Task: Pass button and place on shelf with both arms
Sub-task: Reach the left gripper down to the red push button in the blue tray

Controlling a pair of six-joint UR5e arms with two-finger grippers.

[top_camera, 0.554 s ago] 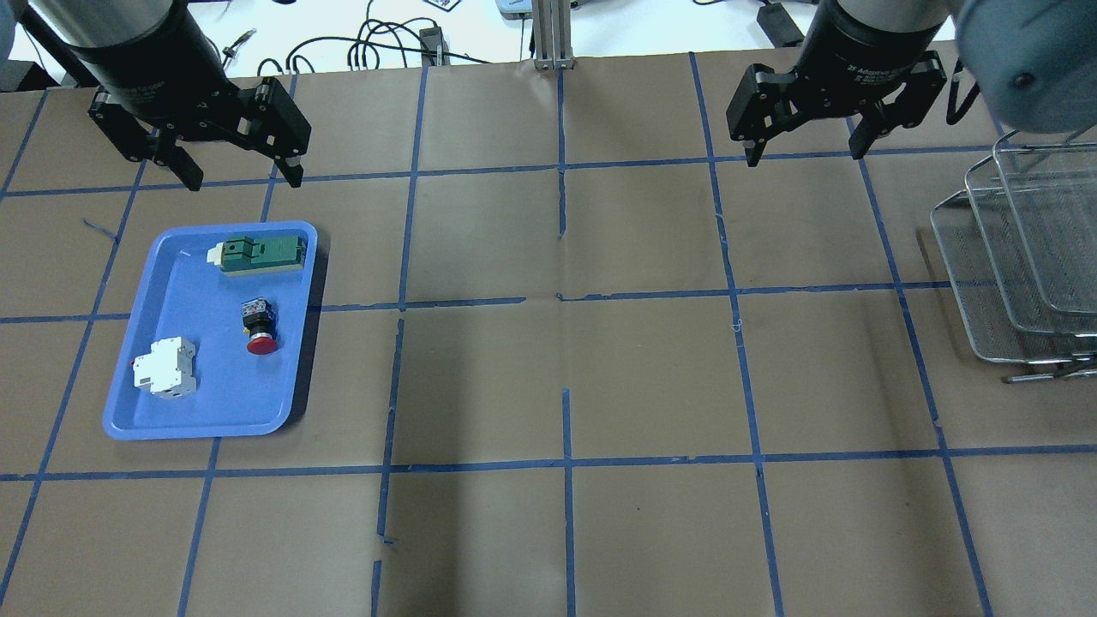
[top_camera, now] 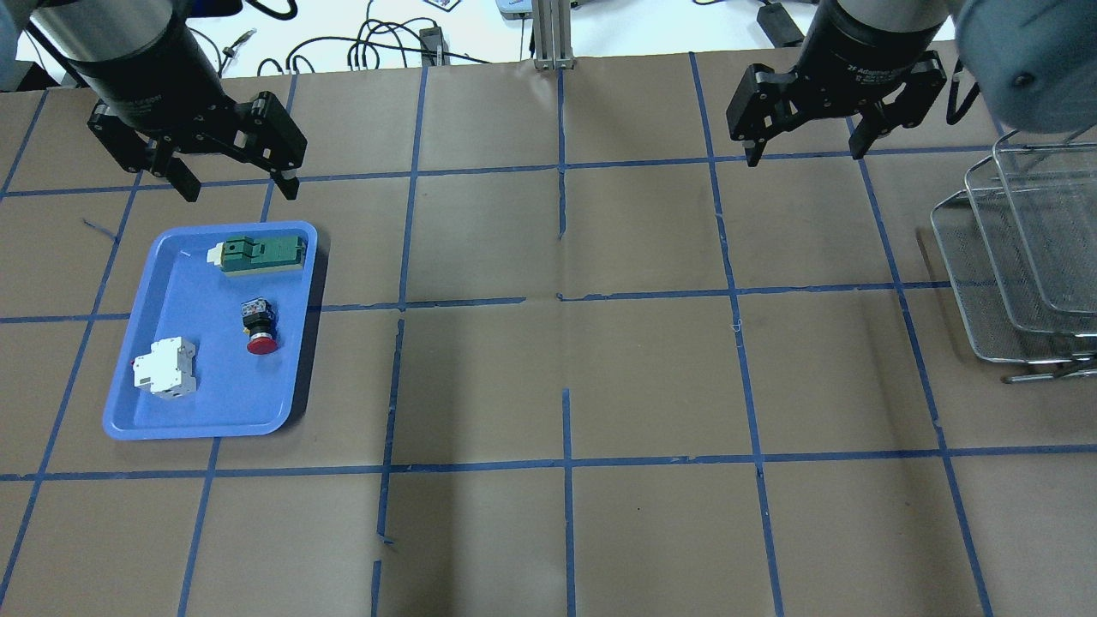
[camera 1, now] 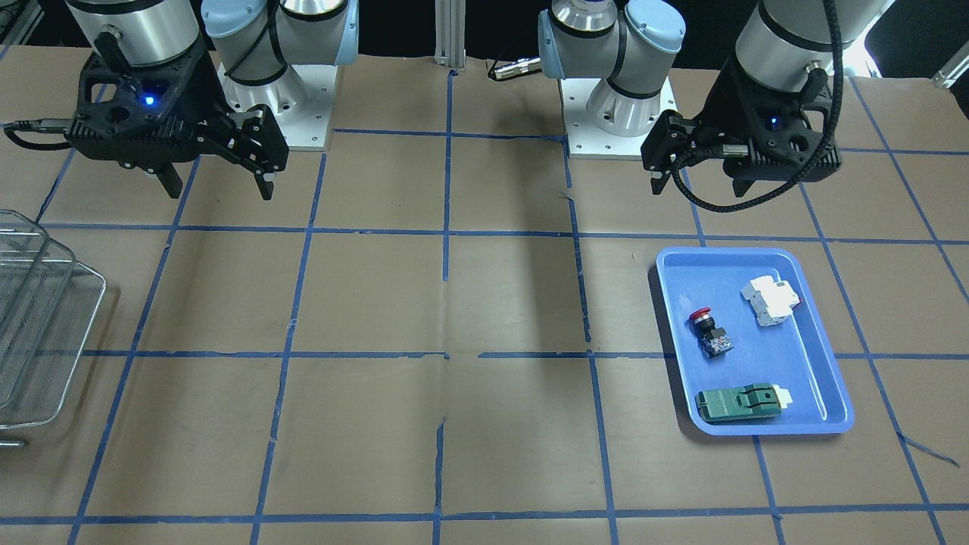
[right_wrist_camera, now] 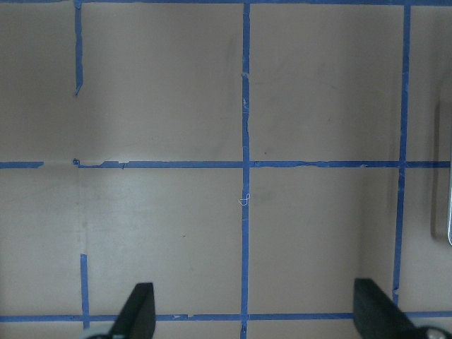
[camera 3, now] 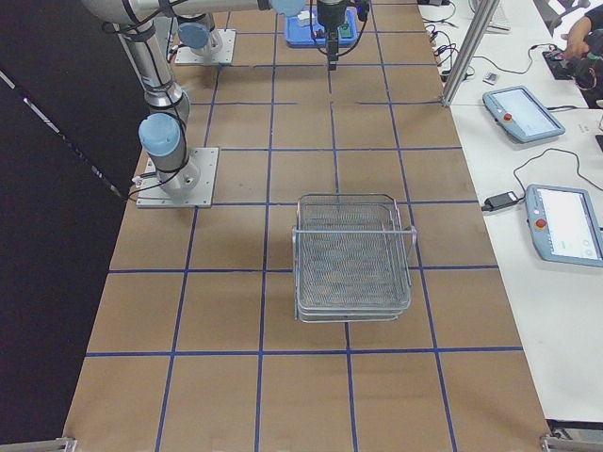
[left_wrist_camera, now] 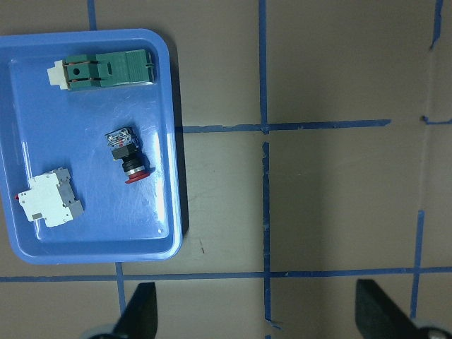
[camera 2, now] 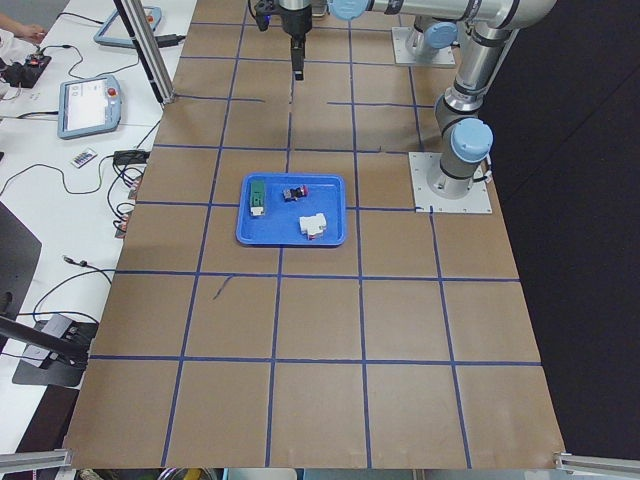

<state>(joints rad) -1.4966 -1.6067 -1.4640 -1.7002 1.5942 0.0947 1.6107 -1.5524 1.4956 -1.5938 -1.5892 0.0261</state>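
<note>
The button (top_camera: 260, 327), with its red cap and black body, lies on its side in the blue tray (top_camera: 214, 386); it also shows in the front view (camera 1: 709, 331) and the left wrist view (left_wrist_camera: 126, 155). My left gripper (top_camera: 240, 188) is open and empty, raised above the table just beyond the tray's far edge. My right gripper (top_camera: 806, 156) is open and empty, raised over the far right part of the table. The wire-mesh shelf (top_camera: 1020, 266) stands at the right edge, also seen in the front view (camera 1: 38, 333).
The tray also holds a white breaker block (top_camera: 164, 368) and a flat green rectangular part (top_camera: 260, 255). Blue tape lines grid the brown table. Cables and devices lie beyond the far edge.
My left gripper has barely moved and sits slightly lower in the overhead view. The right gripper and the button have not moved.
</note>
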